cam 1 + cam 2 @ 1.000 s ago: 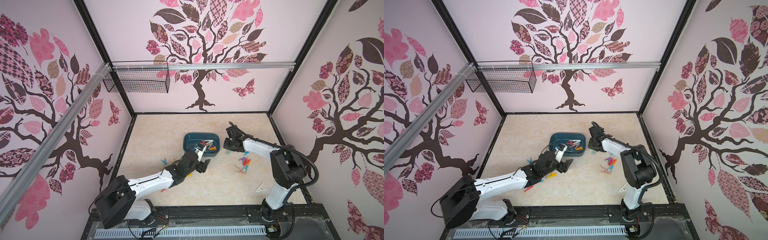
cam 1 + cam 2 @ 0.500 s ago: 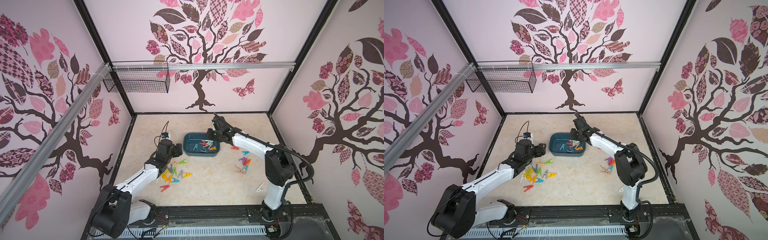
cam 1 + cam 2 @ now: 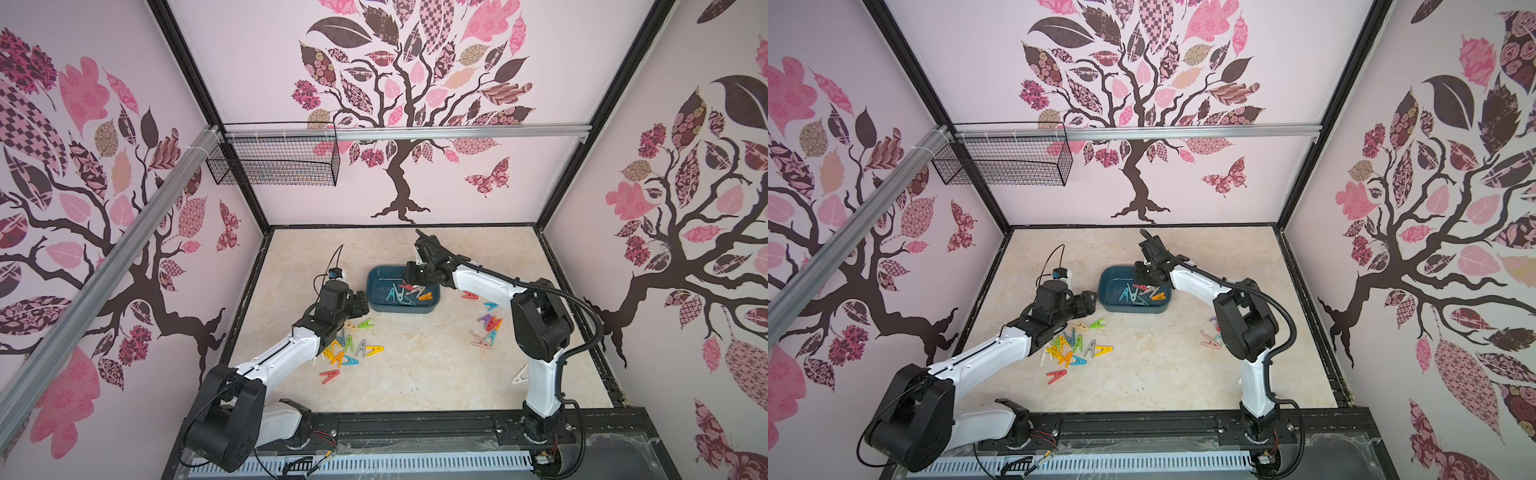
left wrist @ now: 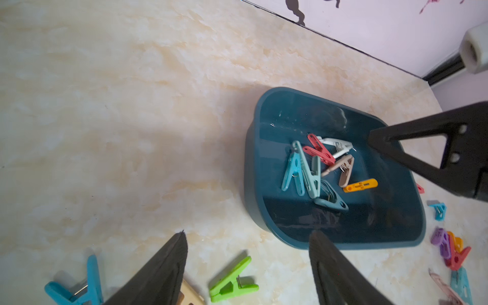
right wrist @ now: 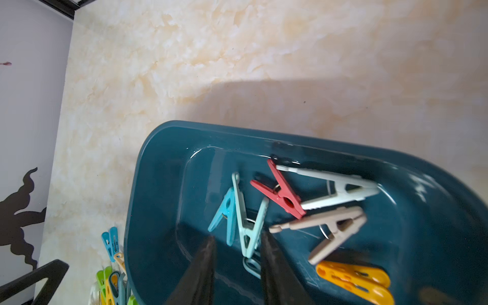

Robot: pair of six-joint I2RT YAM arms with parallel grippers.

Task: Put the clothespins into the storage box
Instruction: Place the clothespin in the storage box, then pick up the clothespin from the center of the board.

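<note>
Right wrist view: finds the right gripper [image 5: 237, 235] parted a little and empty, low over the storage box [image 5: 148, 169]. Shows that box as a dark teal tub, glossy, round-cornered and low-walled, resting on the marbled table [image 5: 237, 66]. Sees a loose pile of clothespins [image 5: 282, 196] inside it: red, white, beige, orange, pale blue, mint. Finds the left gripper [image 4: 247, 232] spread wide and empty, just beside the box. Spots loose clothespins [image 3: 349, 349] scattered on the table near each arm in a top view.

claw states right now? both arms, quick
Left claw: open wide, empty.
Right claw: slightly open, holding nothing, over the storage box.
</note>
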